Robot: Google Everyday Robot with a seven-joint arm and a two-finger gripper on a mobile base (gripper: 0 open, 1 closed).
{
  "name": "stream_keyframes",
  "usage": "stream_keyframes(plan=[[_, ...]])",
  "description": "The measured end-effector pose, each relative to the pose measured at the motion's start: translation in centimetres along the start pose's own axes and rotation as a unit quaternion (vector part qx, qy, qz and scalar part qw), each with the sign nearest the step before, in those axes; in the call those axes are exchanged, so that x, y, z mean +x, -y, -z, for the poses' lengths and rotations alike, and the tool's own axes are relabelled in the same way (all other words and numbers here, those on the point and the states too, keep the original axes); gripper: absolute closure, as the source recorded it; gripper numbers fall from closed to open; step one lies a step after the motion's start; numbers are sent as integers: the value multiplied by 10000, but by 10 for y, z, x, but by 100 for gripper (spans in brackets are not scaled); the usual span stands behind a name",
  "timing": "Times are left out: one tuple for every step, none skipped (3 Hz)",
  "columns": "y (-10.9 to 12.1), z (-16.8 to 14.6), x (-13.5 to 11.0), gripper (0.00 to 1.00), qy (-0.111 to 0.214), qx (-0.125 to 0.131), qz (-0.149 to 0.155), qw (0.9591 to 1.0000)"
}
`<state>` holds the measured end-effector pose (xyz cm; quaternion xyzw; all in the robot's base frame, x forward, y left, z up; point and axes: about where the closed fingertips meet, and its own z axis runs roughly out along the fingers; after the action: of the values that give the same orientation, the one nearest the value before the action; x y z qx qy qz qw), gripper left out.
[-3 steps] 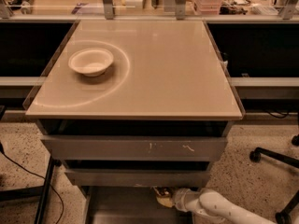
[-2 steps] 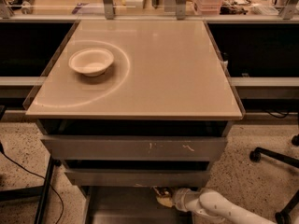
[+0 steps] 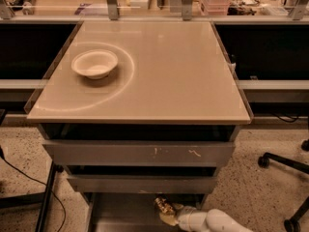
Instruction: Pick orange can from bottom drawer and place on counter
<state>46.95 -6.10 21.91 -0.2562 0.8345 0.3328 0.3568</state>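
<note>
Beige counter (image 3: 174, 81) fills the middle, a white bowl (image 3: 95, 64) on its left rear inside a faint ring mark (image 3: 126, 83). Below two grey drawer fronts (image 3: 140, 153), the bottom drawer (image 3: 120, 216) stands open. The can (image 3: 164, 206) is held in the gripper's fingers. The gripper (image 3: 170, 217) reaches in from the right, closed on the can.

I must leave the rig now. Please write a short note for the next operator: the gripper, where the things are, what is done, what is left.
The gripper is low inside the open bottom drawer, holding the orange can.
The orange can is in the gripper's fingers, still in the drawer.
The counter holds a white bowl on its left side.
Done: drawer open, can gripped.
Left: lift the can out, set it on the counter away from the bowl.
</note>
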Motion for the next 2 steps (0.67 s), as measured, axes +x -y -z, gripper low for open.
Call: stream_keyframes(plan=[[-20, 10, 34, 100, -164, -290, -560, 9979], [-31, 31, 38, 100, -73, -472, -749, 9960]])
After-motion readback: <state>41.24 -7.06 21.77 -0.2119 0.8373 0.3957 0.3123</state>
